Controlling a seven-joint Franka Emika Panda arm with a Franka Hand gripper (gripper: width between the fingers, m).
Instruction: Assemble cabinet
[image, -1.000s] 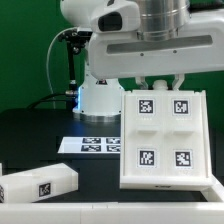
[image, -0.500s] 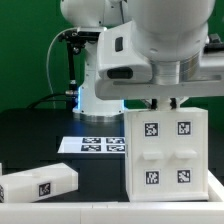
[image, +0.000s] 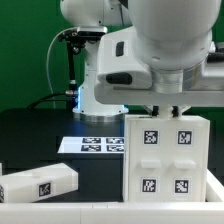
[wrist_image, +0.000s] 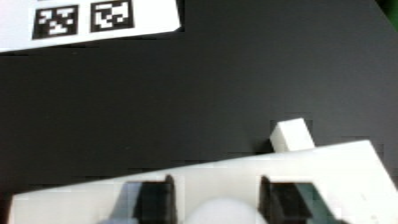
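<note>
A large white cabinet piece (image: 165, 155) with four square tags on its face stands upright on the black table at the exterior view's right. My gripper (image: 165, 108) comes down from above and is shut on the knob on its top. In the wrist view my gripper (wrist_image: 228, 200) shows two dark fingers (wrist_image: 160, 195) on either side of the white cabinet piece's knob. A second, long white cabinet block (image: 40, 185) with one tag lies on the table at the exterior view's lower left, well apart from my gripper.
The marker board (image: 90, 145) lies flat on the table behind the large piece and also shows in the wrist view (wrist_image: 86, 22). The arm's white base (image: 100, 95) stands at the back. A pale table rim (image: 100, 210) runs along the front.
The large cabinet piece has swung from a tilted pose to upright and shifted slightly toward the exterior view's right, with my gripper on it. The long block has not moved.
</note>
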